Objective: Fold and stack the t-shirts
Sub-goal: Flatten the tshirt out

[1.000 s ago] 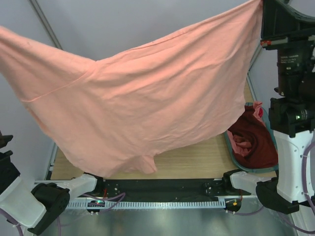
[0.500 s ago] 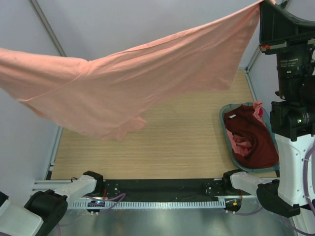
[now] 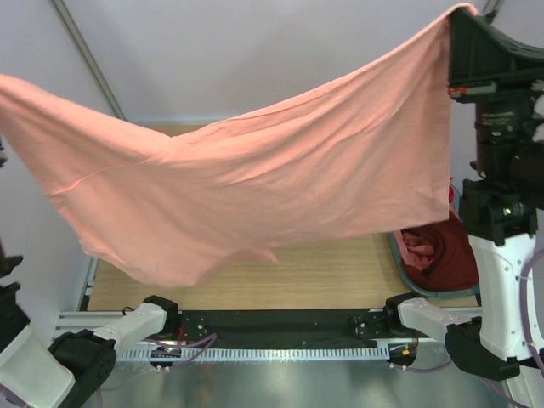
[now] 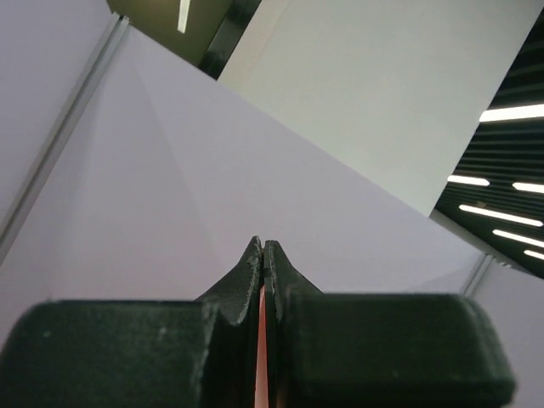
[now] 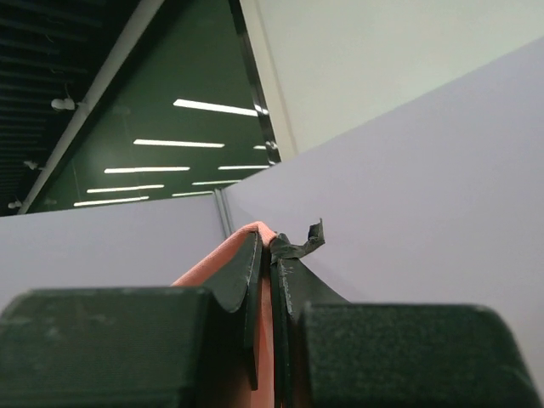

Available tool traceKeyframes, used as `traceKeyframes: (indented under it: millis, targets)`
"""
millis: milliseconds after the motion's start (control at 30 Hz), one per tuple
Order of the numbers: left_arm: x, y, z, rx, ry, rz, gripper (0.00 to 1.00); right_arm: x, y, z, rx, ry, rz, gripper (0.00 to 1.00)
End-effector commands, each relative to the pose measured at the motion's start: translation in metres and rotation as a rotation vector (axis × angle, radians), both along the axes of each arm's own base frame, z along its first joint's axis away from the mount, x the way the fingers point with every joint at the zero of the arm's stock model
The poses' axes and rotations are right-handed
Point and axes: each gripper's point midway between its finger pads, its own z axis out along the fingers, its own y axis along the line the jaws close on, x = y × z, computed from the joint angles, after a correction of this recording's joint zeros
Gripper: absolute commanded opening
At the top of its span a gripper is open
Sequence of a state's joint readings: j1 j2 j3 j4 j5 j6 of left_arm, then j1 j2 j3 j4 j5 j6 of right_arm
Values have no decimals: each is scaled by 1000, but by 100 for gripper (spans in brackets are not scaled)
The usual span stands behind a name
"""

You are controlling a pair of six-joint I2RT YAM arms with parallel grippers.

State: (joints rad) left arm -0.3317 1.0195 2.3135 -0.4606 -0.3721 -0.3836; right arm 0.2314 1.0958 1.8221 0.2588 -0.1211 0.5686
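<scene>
L claw [image 4: 263,248], R claw [image 5: 266,240] each pinch salmon t-shirt [image 3: 255,191] aloft; basket [image 3: 405,265] holds maroon t-shirt [image 3: 455,262], maybe pink t-shirt [image 3: 416,247] too.

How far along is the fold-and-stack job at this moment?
Done: no folded shirt or stack shows. In hand: a salmon-pink t-shirt hangs spread over the table, one edge pinched in the left claw, another in the right claw. Left: folding it, plus the dark maroon shirt and pink cloth crumpled in the basket.
</scene>
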Motion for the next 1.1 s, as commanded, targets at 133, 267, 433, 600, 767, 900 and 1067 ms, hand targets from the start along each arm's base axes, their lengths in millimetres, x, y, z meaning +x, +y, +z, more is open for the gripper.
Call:
traceKeyframes:
  millis: [133,267,433,600,767,900,1067]
  targets:
    - [160,-19,-85,171,383,244,0,166,27,-109,10,319,-11,1]
    - [236,-24,-161,246,575,342,0,228,44,-174,8,439,7,1]
    - [316,-11,-270,255,796,371,0,318,61,-297,-46,612,-34,1]
    - [400,5,-383,295,1023,332,0,390,81,-408,-134,755,-35,1]
    - [470,-1,-462,365,1150,301,0,435,79,-471,-159,846,-68,1]
    - [500,9,-489,344,1179,310,0,468,83,-516,-191,906,-53,1]
    - [517,23,-506,349,1218,351,0,487,89,-537,-228,936,-51,1]
